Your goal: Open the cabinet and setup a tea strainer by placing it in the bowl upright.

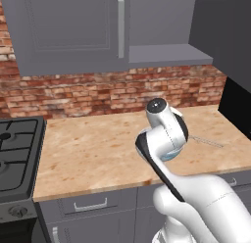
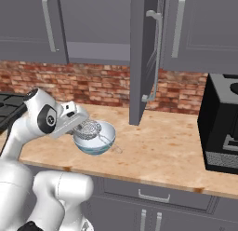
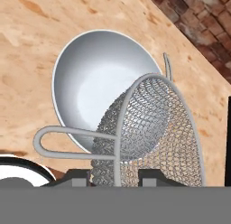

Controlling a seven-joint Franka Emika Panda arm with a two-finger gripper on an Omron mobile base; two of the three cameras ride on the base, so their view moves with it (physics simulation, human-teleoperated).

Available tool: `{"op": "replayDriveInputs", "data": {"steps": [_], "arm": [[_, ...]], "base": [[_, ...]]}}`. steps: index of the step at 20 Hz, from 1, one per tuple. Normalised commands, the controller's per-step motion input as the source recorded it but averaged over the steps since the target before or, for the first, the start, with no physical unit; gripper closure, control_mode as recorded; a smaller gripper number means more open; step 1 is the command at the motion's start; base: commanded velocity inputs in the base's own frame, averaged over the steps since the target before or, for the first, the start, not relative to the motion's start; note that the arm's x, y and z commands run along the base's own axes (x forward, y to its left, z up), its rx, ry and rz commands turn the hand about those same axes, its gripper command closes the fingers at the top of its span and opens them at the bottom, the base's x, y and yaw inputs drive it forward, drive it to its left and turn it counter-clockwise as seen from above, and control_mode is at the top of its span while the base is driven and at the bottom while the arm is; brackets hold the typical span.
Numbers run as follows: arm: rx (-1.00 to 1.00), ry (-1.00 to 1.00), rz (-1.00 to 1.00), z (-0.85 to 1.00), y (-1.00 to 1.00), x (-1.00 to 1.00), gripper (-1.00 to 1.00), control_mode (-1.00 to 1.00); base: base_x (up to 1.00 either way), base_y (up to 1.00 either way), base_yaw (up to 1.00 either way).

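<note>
- Strainer position: small silver wire-mesh tea strainer sits at the near rim of the round white ceramic bowl with pale bluish inside, left of centre in the right base view. Mesh dome overlaps the bowl's left edge.
- Claw state: two-finger gripper has its dark tips at the bottom of the hand view, one either side of the mesh and wire rim. Judged closed on the strainer; actual contact is hidden under the mesh.
- Key relation: in the hand view the bowl lies beyond and to the upper left of the claw, its open mouth facing the camera. The basket covers the bowl's lower right part, so it is not centred over the hollow.
- Axis: basket looks tipped, with its rim drawn as a tall arch. A thin wire loop runs out to the left of the hand view. A thin handle shows on the tan stone-pattern counter just right of the bowl in the right base view.
- Judgement: next move needs a shift toward the bowl's middle and a levelling of the rim before release.
- Cabinet: tall grey wall cabinet door with long silver bar handle stands open, upper centre of the right base view.
</note>
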Motion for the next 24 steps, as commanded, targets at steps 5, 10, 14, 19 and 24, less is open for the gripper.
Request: {"op": "replayDriveInputs", "data": {"steps": [5,10,14,19,24], "arm": [[-0.01,0.02,0.0,-0.19,0.01,0.19,1.0,-1.0],[-0.01,0.0,0.0,-0.15,0.06,0.18,1.0,-1.0],[-0.02,0.0,0.0,-0.12,0.14,0.21,1.0,-1.0],[-0.02,0.0,0.0,-0.11,0.11,0.22,1.0,-1.0],[-0.01,0.0,0.0,-0.17,0.08,0.11,1.0,-1.0]], "base": [[0.0,0.0,0.0],[0.0,0.0,0.0],[0.0,0.0,0.0],[0.0,0.0,0.0],[0.0,0.0,0.0]]}}
